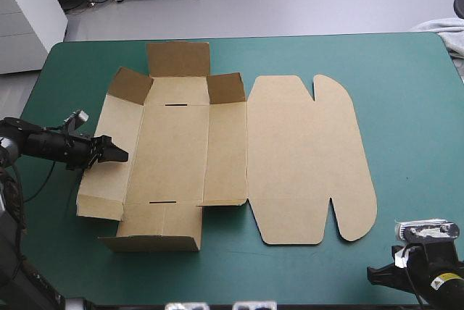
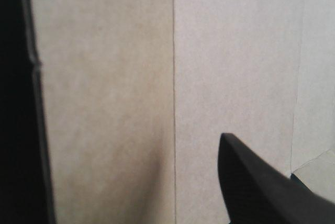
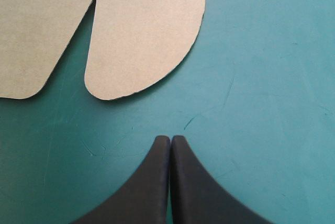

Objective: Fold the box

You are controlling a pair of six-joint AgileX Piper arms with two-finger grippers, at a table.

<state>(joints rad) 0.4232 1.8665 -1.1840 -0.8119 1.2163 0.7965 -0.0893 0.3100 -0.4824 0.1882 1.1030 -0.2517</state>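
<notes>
The brown box [image 1: 174,158] lies opened out in the middle of the teal-green table. Its far end flap and corner flaps stand raised, the near end wall [image 1: 152,237] is folded up, and the lid [image 1: 304,158] with rounded tabs lies flat to the right. My left gripper [image 1: 116,154] reaches over the box's left side panel. In the left wrist view brown board [image 2: 235,51] fills the picture, and my left gripper [image 2: 125,150] has one black finger [image 2: 261,192] standing well off to one side, open. My right gripper [image 3: 170,137] is shut, over bare cover near the table's front right corner [image 1: 373,275], short of a lid tab [image 3: 146,35].
A grey cloth [image 1: 444,29] lies at the table's far right corner. Bare teal-green cover [image 1: 406,129] stretches to the right of the lid and along the front edge.
</notes>
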